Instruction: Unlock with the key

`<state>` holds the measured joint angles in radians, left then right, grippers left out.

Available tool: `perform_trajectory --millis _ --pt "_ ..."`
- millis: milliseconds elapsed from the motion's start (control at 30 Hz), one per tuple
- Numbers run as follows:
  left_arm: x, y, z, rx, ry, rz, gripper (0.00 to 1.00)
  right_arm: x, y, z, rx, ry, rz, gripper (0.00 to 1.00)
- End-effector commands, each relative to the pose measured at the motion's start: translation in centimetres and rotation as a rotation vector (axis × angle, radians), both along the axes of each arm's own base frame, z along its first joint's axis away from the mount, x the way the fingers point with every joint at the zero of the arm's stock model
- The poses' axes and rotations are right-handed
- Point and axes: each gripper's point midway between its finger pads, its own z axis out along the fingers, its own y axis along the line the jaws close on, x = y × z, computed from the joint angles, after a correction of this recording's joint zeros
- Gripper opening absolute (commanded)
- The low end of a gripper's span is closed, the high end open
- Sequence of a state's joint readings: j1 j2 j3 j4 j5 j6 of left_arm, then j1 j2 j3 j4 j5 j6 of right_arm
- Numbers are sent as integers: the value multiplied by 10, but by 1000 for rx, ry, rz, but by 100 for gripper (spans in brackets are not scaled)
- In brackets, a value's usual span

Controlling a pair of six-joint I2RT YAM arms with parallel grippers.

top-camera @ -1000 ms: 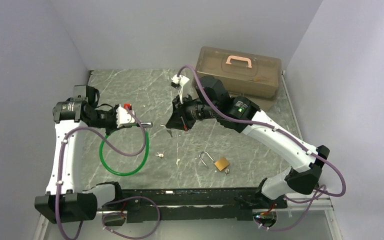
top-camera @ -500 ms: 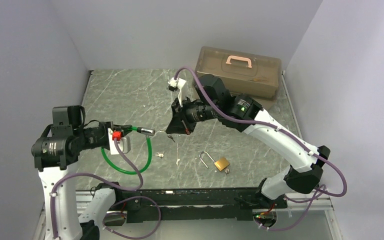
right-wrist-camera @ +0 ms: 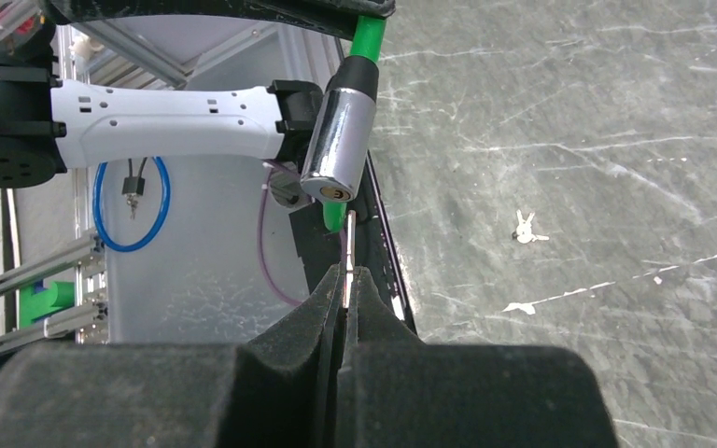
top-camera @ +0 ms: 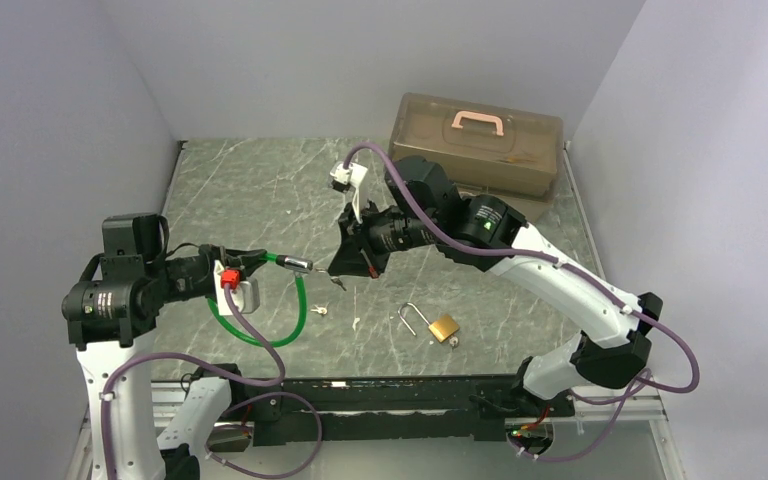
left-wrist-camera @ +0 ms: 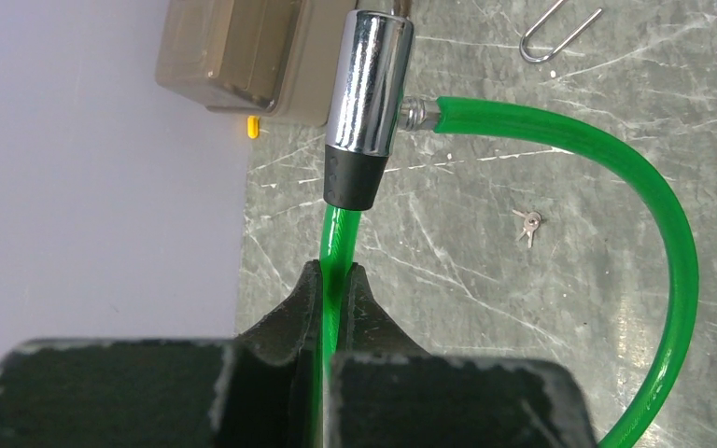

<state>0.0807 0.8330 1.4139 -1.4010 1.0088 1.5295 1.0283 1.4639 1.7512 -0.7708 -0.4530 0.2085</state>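
The right tool (right-wrist-camera: pixel 346 276) is pinched on the key (right-wrist-camera: pixel 348 245), its tip just short of the keyway (right-wrist-camera: pixel 335 193) of the chrome lock barrel (right-wrist-camera: pixel 338 140), held off the surface (top-camera: pixel 260 190) by the left tool (left-wrist-camera: pixel 336 276) clamped on the green cable (left-wrist-camera: pixel 616 159); the key should be squared to the keyway before being pushed in.
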Motion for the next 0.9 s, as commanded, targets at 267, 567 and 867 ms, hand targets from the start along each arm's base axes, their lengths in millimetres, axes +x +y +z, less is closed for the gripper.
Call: perform_trajectory --millis 267,567,867 --pt "-2 -8 7 -33 -45 -50 0 -6 -11 49 110 -86 -16 0" --pt "-3 -9 9 -42 -50 -56 0 -6 -4 47 122 -76 -2 0" --pt "-4 -11 12 -53 -55 -61 0 -7 2 42 127 -58 10 0"
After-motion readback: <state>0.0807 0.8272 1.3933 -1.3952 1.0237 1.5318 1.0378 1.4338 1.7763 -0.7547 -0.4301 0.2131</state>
